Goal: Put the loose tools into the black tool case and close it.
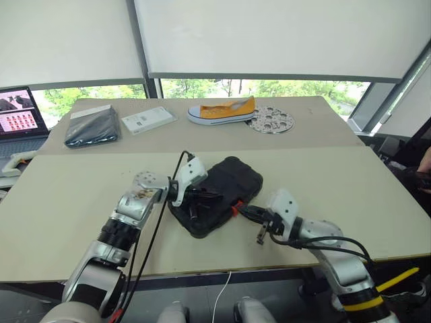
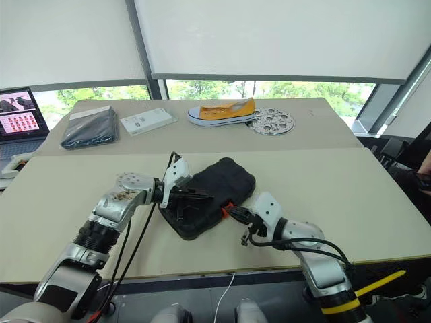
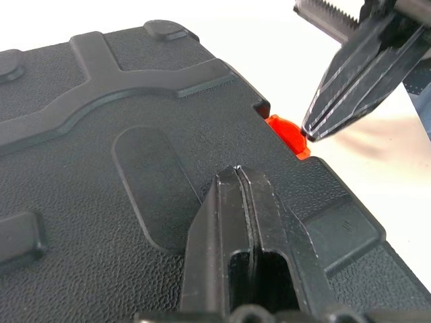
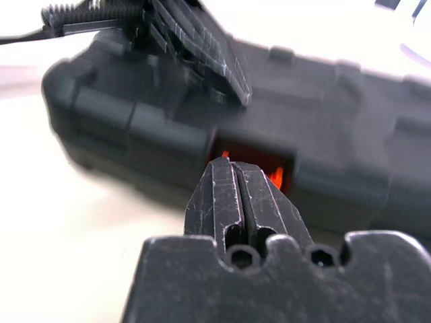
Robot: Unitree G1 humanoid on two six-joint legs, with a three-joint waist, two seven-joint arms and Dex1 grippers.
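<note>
Pale surface (image 1: 67,202) under bright windows; black tool case (image 1: 229,182) lies lid-up mid-surface, my left gripper (image 3: 237,176) pinched together pressing its lid. Right gripper (image 4: 234,171), fingers together, noses the orange latch (image 3: 288,133); I judge a skewed push could slide the case, latch unclicked.

Both arms silver metal with black ribbed forearm segments, white wrist housings, black cables looped outside. Right forearm has a yellow band. Left gripper (image 1: 202,199) and right gripper (image 1: 246,212): black, scuffed fingers.
</note>
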